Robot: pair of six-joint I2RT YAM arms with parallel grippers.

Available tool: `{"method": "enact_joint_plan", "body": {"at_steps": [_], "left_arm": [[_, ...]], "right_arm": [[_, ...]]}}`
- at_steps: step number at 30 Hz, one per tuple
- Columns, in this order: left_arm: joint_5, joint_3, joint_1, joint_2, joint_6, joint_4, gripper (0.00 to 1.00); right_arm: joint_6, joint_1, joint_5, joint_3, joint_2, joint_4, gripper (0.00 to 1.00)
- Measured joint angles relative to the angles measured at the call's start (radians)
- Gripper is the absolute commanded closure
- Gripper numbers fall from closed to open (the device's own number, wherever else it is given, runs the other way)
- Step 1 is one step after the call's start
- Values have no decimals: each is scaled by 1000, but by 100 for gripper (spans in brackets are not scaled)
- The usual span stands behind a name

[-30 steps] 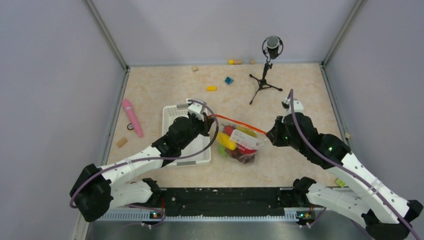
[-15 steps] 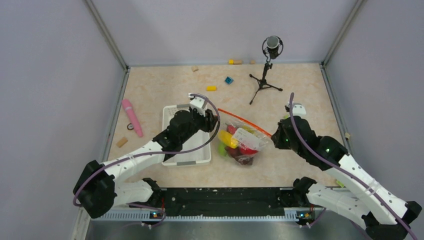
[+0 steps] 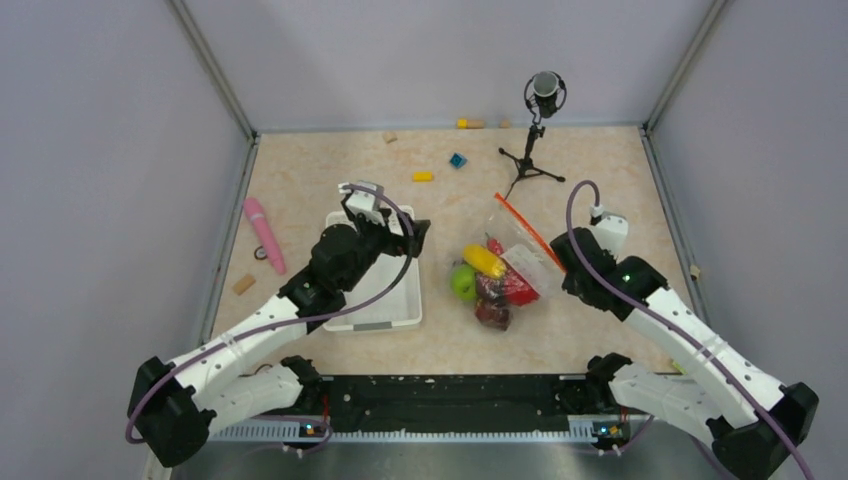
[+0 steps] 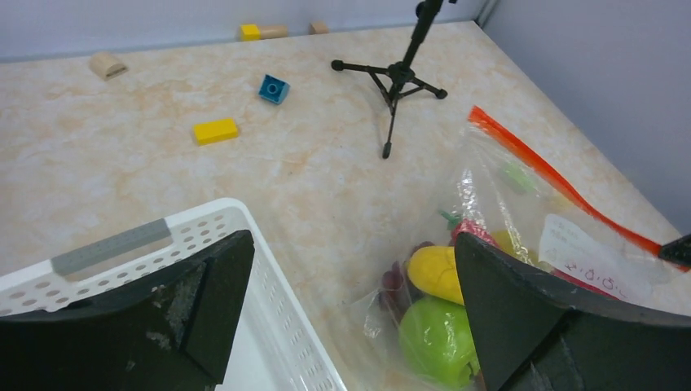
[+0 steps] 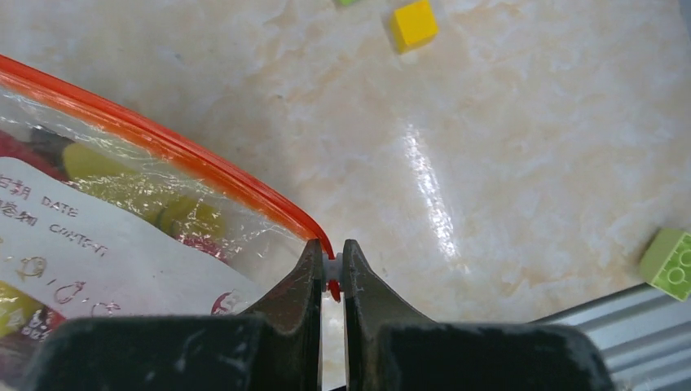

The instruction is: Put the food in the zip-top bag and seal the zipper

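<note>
The food (image 3: 487, 285) looks all in. The green fruit, the yellow pieces and the red and maroon ones lie bunched inside the zip-top bag (image 3: 522, 262), which lies mid-bench, and I see none loose on the bench (image 3: 300, 170) or in the part of the white basket (image 3: 400, 322) that shows. The zipper looks closed too, so what is left is to let go.

My right hand (image 5: 329, 261), at the bag's 3 o'clock, is pinched narrow on the near end of the zipper (image 5: 163, 142). From there the orange strip runs up toward 11 o'clock. Beside my fingers it reads as one flat band, but I cannot tell whether it is pressed shut along its whole length, least of all at the far end.

My left hand (image 4: 354, 293) is spread wide and holds nothing. It hangs over the basket's far right corner, at the bag's 9 o'clock, just apart from the plastic.

The basket wall crowds the bag at 9 o'clock, and the microphone tripod (image 3: 528, 165) stands close off the zipper's far end at 12 o'clock, so the strip ends near its legs. Toward 6 o'clock the bench lies open as far as the rail.
</note>
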Motion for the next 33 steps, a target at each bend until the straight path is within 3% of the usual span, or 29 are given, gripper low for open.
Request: {"method": "enact_joint_plan", "body": {"at_steps": [5,13,19,33], "left_arm": [[-119,-19,0,-57,-45,-51,2],[-225,-22,0,-59,-85,-151,2],[-253,-26,0,-108,-99,-191,2],[-428,-31,0,-301,-159,-385,2]], "right_arm": [[58,-38,11,-68,10,-48,88],[92,-49,16,-98,18,-93,36],[45,-50,42,-3,-55,-73,2],[-45,-50,190,28,-373,100,1]]}}
